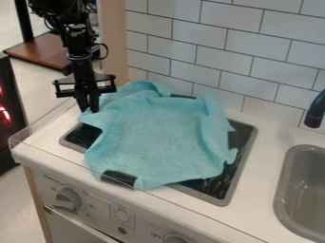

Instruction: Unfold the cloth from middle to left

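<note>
Cloth (158,137) is lying over the middle of the stove top (219,187), spreading across most of it and leaving dark surface showing at the right and at the left corner. Folds are running along its back and right side; the centre is lying fairly flat.

Hand (89,110) is hanging from the arm (79,47) at the cloth's back-left edge, close against the fabric. State of hand: cannot tell whether it is apart, together or clamped on the edge; the meeting point is dark and small, so contact is likely but unproven.

Step in hand, as judged: ending the unfolding, the left-hand edge already laid out to the left. The next move is calling for opening the fingers, then a rise off the cloth, leaving the edge where it is lying. Rising with the edge still pinched would probably be dragging the whole cloth.

Count: one cloth, one hand, one arm, one stove top, one sink (304,190), one faucet (314,114), two knobs (66,199) on the front. Three dark patches are showing around the cloth's border; whether they are belonging to cloth or stove is remaining unclear.
</note>
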`<state>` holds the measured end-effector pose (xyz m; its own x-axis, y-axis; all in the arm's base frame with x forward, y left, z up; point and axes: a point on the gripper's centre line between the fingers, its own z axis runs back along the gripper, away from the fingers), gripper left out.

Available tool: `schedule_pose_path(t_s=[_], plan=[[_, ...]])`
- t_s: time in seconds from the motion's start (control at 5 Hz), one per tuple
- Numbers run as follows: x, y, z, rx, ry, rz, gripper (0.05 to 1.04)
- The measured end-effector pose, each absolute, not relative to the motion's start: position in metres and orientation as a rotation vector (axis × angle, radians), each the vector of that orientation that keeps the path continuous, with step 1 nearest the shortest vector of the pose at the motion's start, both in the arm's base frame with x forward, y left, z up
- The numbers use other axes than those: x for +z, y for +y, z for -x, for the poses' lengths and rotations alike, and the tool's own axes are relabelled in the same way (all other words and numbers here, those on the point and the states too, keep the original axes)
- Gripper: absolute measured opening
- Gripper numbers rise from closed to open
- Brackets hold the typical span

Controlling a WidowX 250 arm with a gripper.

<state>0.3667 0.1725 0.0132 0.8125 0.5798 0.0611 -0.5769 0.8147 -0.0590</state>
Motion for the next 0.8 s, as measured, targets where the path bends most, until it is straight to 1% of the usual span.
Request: schedule_pose_path(t_s=[0.2, 0.4, 0.6, 0.8], plan=[[0.013, 0.169, -0.365, 0.611, -0.085, 0.054, 0.528], [0.020, 0.168, -0.365, 0.616, -0.101, 0.055, 0.834], [0.029, 0.170, -0.366, 0.620, -0.117, 0.045, 1.021], [0.040, 0.168, -0.368, 0.621, -0.142, 0.056, 1.006]])
